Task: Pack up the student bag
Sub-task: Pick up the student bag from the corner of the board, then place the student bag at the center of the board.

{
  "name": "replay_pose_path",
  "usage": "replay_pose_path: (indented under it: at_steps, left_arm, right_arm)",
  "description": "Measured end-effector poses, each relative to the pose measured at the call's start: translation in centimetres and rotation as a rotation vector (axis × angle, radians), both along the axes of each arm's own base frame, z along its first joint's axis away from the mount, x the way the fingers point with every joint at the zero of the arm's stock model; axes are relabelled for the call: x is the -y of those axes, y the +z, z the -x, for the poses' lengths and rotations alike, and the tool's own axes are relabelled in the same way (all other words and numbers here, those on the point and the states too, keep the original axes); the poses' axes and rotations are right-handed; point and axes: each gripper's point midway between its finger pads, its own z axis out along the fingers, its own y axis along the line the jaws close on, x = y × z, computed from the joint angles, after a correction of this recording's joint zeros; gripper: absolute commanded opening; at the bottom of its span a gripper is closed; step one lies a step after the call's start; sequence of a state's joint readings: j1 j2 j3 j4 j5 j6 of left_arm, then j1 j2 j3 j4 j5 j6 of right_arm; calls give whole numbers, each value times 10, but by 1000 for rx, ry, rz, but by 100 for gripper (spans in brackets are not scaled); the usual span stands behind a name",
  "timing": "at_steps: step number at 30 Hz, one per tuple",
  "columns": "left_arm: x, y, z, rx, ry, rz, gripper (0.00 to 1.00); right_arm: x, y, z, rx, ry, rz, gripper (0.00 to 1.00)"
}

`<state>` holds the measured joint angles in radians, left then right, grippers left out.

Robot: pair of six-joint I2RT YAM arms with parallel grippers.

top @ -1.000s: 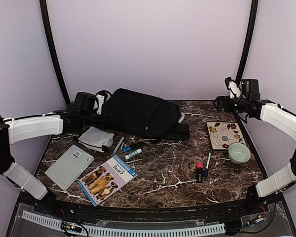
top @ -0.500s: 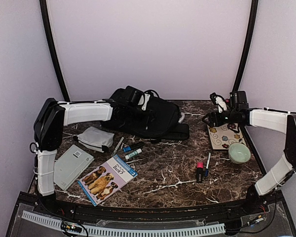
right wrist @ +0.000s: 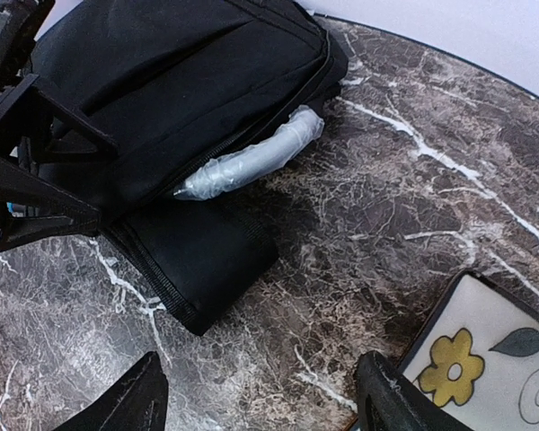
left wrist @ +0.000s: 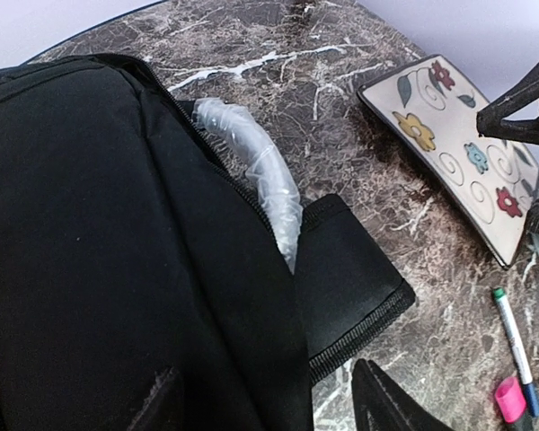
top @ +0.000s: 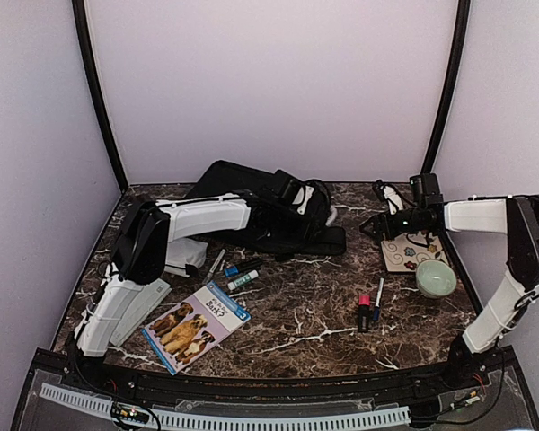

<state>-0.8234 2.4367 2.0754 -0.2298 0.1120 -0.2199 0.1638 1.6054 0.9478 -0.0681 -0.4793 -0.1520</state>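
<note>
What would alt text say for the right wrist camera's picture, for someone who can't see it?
A black backpack lies on a dark marble table, a grey plastic-wrapped handle poking from its side. The right gripper hovers above with open fingers; a flowered plate shows at the corner.

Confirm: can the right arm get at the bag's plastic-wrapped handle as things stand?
Probably yes: the right gripper stands open, pointed toward the handle sticking out of the student bag, with only bare marble tabletop between them.
</note>
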Motion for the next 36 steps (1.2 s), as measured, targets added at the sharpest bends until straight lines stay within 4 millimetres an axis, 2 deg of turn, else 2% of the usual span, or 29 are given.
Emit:
replay_pose_path:
  at_steps: [3, 7, 10, 13, 18, 19, 24, 28, 31, 34, 36]
  left_arm:
    - [5, -3, 0, 21, 11, -26, 68]
    - [8, -6, 0, 51, 30, -69, 71]
    - [8, -5, 0, 78, 33, -94, 77]
    - [8, -8, 0, 128, 30, -143, 76]
    - [8, -19, -3, 221, 39, -245, 58]
    - [6, -22, -4, 234, 42, -266, 51]
    - [2, -26, -8, 266, 56, -307, 3]
    - [6, -21, -8, 293, 44, -307, 0]
    - [14, -21, -3, 330, -12, -312, 0]
    - [24, -30, 22, 382, -128, -331, 0]
    - [28, -35, 50, 436, -228, -346, 0]
  right_arm:
    - [-2, -8, 1, -25, 9, -4, 71]
    - [-3, -7, 2, -23, 17, -12, 72]
    - [-4, -6, 1, -22, 19, -13, 72]
    - [-4, -6, 1, -23, 18, -14, 73]
    - [-4, -6, 2, -23, 18, -14, 73]
    - [-4, -6, 1, -23, 18, -14, 73]
    - [-4, -6, 1, -23, 18, -15, 70]
    - [-4, -5, 1, -24, 15, -16, 62]
    - [-1, 4, -2, -41, 11, -28, 60]
    - [14, 32, -16, -27, -7, -81, 58]
    - [32, 50, -27, 8, -38, -104, 58]
